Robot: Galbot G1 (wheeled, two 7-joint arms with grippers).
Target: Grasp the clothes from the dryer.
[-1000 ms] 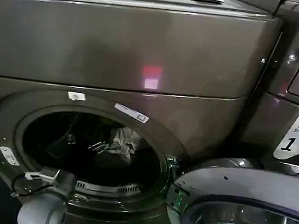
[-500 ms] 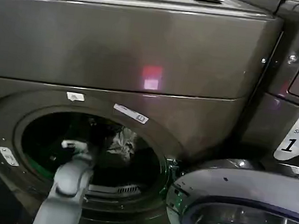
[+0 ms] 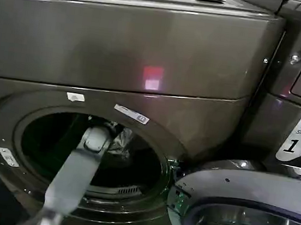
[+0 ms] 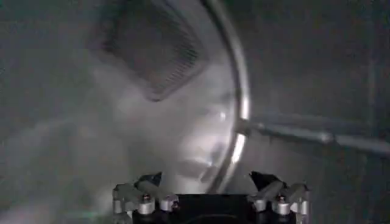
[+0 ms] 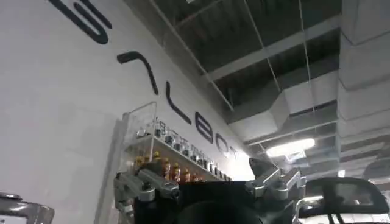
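Inside the dryer [image 3: 147, 51] porthole, the left hand [image 4: 210, 182] — fingers spread — reaches beside the pale clothes [image 3: 122, 142]; right hand [image 5: 207, 179] spread too, raised.

The left arm [image 3: 74, 177] reaches through the porthole into the dryer [image 3: 130, 50], clothes [image 3: 122, 142] just behind it, the door [image 3: 248, 212] at right.
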